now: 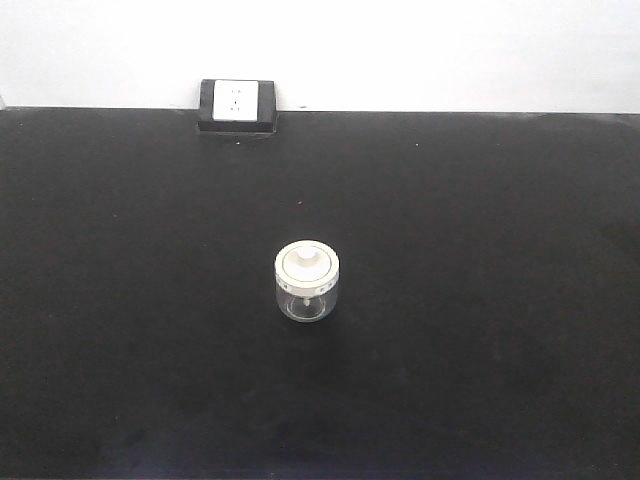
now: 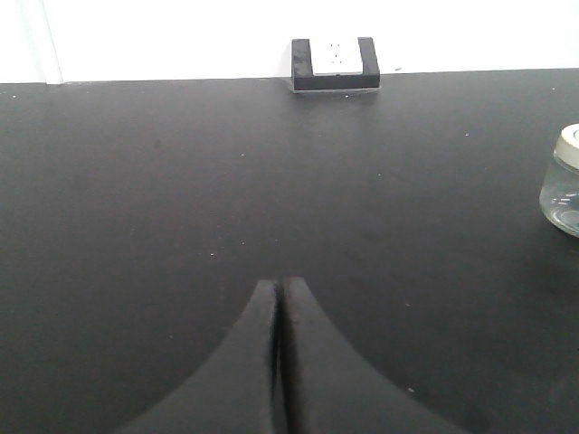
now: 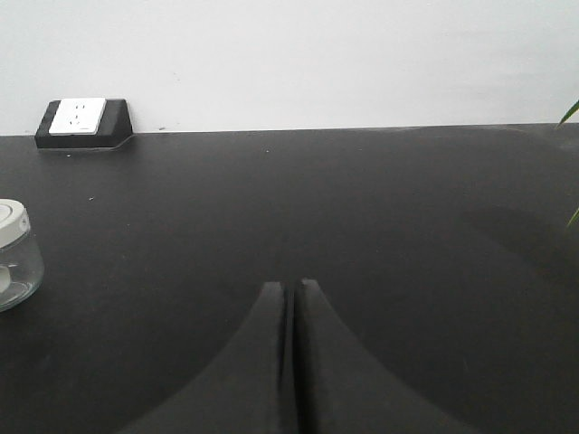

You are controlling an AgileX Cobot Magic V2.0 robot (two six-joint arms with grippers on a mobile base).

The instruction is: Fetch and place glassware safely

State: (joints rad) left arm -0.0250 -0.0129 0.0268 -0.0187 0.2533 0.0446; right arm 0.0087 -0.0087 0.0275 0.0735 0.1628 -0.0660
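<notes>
Glass jar (image 1: 307,282), cream-white lid (image 1: 307,262) on, stands upright on the black table (image 1: 120,300), well in front of the socket box (image 1: 237,105) at the table's back edge. Left gripper (image 2: 279,287): fingers pressed together, empty, jar off to its right. Right gripper (image 3: 292,289): likewise closed on nothing, jar off to its left.

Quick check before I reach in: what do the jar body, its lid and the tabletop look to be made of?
Jar: clear glass, probably; the dark table shows through it and the rim glints.
Lid: opaque cream-white, smooth, looks like ceramic or plastic; cannot tell which.
Tabletop: matte black, faintly speckled, only a soft sheen; material unclear.
</notes>
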